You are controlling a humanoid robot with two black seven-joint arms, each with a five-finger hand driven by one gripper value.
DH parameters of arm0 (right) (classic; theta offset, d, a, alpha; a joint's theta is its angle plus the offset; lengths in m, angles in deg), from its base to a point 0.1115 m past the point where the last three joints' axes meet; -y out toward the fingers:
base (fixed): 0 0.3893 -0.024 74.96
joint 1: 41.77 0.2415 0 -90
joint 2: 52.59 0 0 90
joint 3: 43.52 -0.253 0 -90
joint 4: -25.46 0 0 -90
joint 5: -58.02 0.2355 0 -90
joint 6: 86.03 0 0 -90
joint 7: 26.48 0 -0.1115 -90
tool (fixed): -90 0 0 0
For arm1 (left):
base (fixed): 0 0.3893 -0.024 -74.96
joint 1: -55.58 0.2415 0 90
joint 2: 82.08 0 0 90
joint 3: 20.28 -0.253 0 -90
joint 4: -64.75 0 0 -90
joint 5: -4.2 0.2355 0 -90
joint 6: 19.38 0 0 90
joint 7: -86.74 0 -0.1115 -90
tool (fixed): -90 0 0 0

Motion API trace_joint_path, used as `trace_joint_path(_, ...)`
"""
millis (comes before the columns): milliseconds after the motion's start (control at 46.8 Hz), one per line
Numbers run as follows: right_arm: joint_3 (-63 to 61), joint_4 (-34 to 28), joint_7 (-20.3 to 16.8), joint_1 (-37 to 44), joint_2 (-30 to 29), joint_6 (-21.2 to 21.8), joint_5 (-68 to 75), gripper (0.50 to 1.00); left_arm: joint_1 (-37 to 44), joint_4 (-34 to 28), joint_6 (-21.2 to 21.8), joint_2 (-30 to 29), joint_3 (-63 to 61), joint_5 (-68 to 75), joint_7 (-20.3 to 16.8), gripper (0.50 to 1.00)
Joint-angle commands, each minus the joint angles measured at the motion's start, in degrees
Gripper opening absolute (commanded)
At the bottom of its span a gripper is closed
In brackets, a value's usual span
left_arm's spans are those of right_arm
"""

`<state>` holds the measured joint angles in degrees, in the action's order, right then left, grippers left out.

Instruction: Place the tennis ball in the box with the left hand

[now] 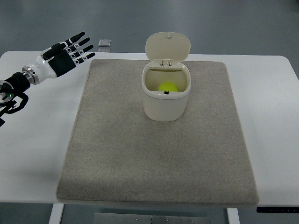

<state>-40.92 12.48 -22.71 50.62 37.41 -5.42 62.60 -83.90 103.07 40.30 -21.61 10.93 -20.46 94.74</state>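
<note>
Nearest you, the grey mat point(159, 154) is lying bare across the white table point(32, 154), giving you wide open room in front of the box point(166, 95). The cream box is standing upright on the mat's far half, its hinged lid point(168, 46) tilting up and back. You are seeing the tennis ball point(167, 87), bright yellow-green, sitting inside the box. Far left, your left hand point(65, 55) is hovering over the table just off the mat's far corner, well apart from the box, fingers spread and gripping nothing
</note>
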Motion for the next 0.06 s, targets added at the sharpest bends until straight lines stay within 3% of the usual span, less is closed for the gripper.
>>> trace_joint_path(0, 0.0, 0.0, -0.3, -0.3, 0.0, 0.1, 0.0, 0.901, 0.0, 0.2, 0.0, 0.0, 0.2, 0.0, 0.0, 0.992)
trace_joint_path(43, 0.0, 0.0, -0.3, -0.3, 0.0, 0.4, 0.0, 0.901, -0.1, 0.2, 0.0, 0.0, 0.2, 0.0, 0.0, 0.994)
